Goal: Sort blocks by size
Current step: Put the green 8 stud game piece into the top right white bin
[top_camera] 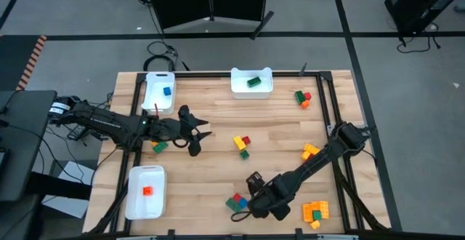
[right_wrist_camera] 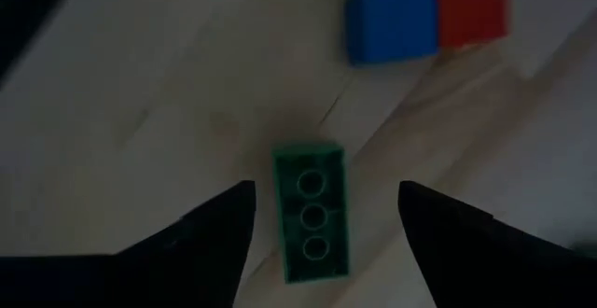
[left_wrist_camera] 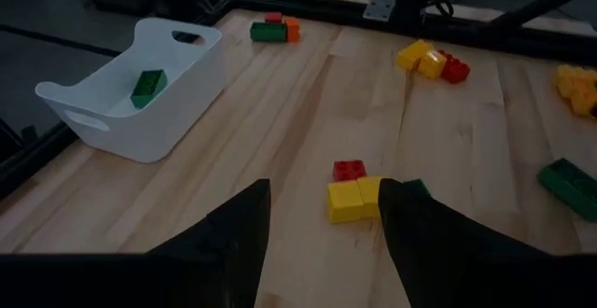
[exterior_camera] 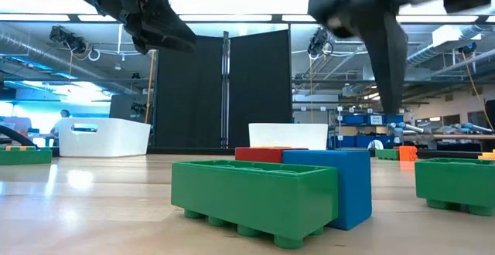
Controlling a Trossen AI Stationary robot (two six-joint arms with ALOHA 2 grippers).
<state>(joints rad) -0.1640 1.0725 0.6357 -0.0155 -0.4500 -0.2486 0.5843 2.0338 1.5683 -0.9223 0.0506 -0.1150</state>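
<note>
On the left of the wooden bench (top_camera: 218, 182), a white tray (top_camera: 145, 193) near the front edge is holding one orange block (top_camera: 147, 190), and another white tray (top_camera: 158, 92) at the back-left is holding a blue block (top_camera: 167, 92). The left arm is reaching in from the left side, and its left claw (top_camera: 197, 140) is hanging above the bench with its two fingers standing apart and nothing between them; a small green-and-yellow block (top_camera: 159, 146) is lying just beside the arm. In the left wrist view the claw's dark fingers (left_wrist_camera: 238, 243) are framing a red-and-yellow cluster (left_wrist_camera: 353, 192) lying on the boards ahead. That same cluster (top_camera: 241, 144) is sitting near the middle of the bench. Behind it, at the back edge, a third white tray (top_camera: 251, 83) is carrying a green block (top_camera: 253, 81). Toward the front, the right claw (top_camera: 263, 196) is hovering just beside a green, blue and red cluster (top_camera: 236, 200); the right wrist view is showing its fingers spread wide on either side of a single green block (right_wrist_camera: 312, 224), without touching it, while the blue and red blocks (right_wrist_camera: 424, 14) are lying beyond. Further right, an orange-and-yellow pair (top_camera: 310, 151) is lying beside the right arm, a larger orange-and-yellow cluster (top_camera: 315, 212) is sitting near the front-right corner, and a green, red and orange group (top_camera: 302, 98) is resting at the back-right.
</note>
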